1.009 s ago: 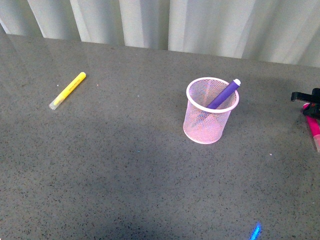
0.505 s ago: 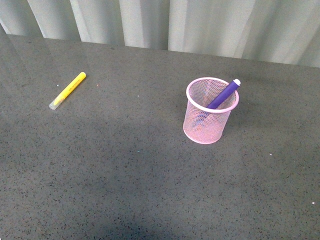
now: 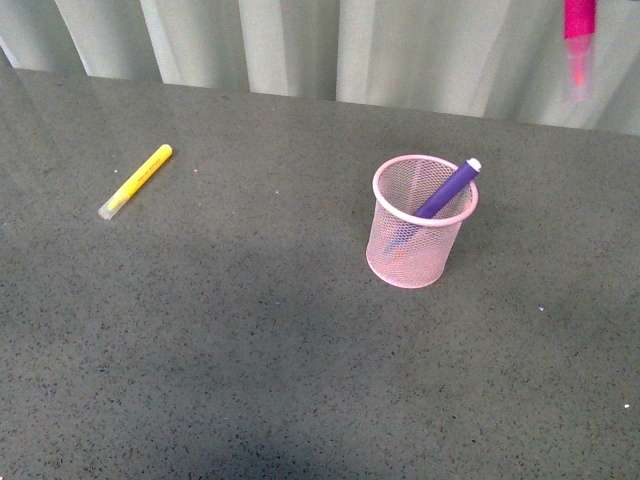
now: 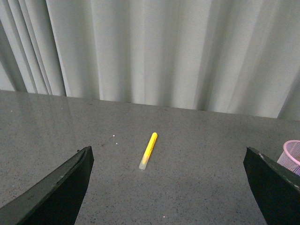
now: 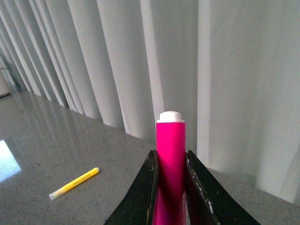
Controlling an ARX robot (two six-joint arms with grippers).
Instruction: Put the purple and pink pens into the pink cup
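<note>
The right fingers (image 5: 143, 192) clamp the pink pen (image 5: 170, 154) along its barrel, white end jutting past their tips. In the front view the pen (image 3: 579, 30) hangs high above the counter (image 3: 250, 330) at the upper right edge, pale cap down. The pink cup (image 3: 400, 250) stands upright well below and to the left of it. The purple pen (image 3: 447, 188) is already inside, leaning on the rim's far right side.

The carry looks best finished by bringing the pen over the free left part of the mouth, keeping it upright, and sinking the cap below the rim before letting go. A brush against the purple pen or the light mesh wall could tip the cup.

The right arm itself is out of the front view; its wrist is raised and faces the curtain. The left fingers (image 4: 65, 183) are spread wide and hold nothing, hovering over the counter toward the yellow marker (image 4: 148, 150) (no part of this job).
</note>
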